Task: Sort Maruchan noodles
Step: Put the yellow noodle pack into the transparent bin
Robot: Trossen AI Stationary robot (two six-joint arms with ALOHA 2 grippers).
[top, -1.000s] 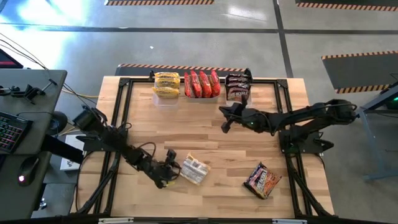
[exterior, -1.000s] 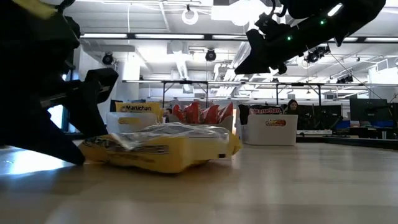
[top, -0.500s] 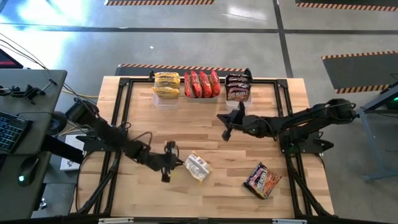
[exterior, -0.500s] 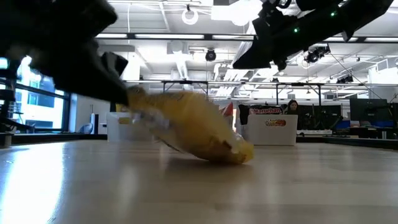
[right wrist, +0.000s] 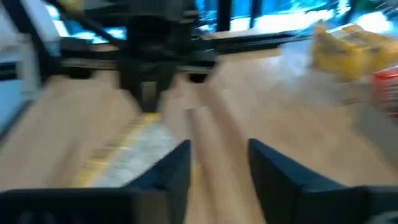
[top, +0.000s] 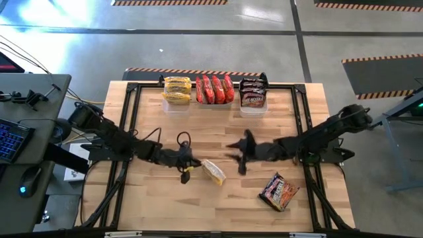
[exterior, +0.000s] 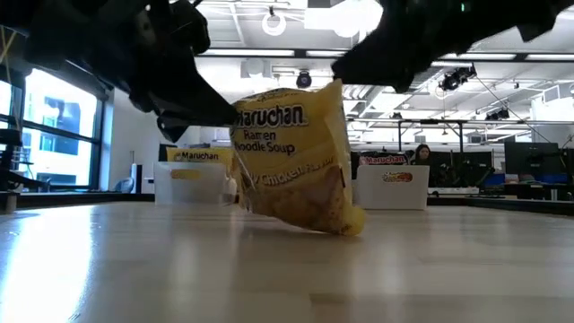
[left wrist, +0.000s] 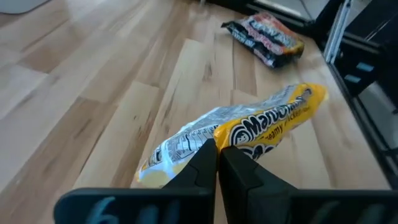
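Note:
A yellow Maruchan noodle packet (top: pixel 213 172) is near the table's middle, toward the near edge. In the low view the packet (exterior: pixel 291 157) stands tilted. My left gripper (top: pixel 190 163) is shut on the packet's left end. My right gripper (top: pixel 232 157) is open and empty, just right of the packet, well above the table. Its open fingers show in its wrist view (right wrist: pixel 217 163), with the packet (right wrist: pixel 124 149) ahead. A dark noodle packet (top: pixel 280 190) lies flat at the near right. My left gripper pinches the yellow packet's end edge (left wrist: pixel 208 144) between its two fingers. The fingers come from the table's left, slanting down. The packet is tipped up on edge, and its lower corner (exterior: pixel 348 220) seems to rest on the table.
Three clear tubs stand along the far edge: one with yellow packets (top: pixel 177 90), one with red packets (top: pixel 215 89), one with dark packets (top: pixel 252 92). Black frame rails run along the table's left and right sides. Bare wood lies between the tubs and the grippers.
My left gripper has gone toward the table's right and far edges and up, with the yellow packet's end. The packet has tipped up from lying flat to standing on its lower corner. My right gripper has come from the dark tub toward the near edge, close to the packet.

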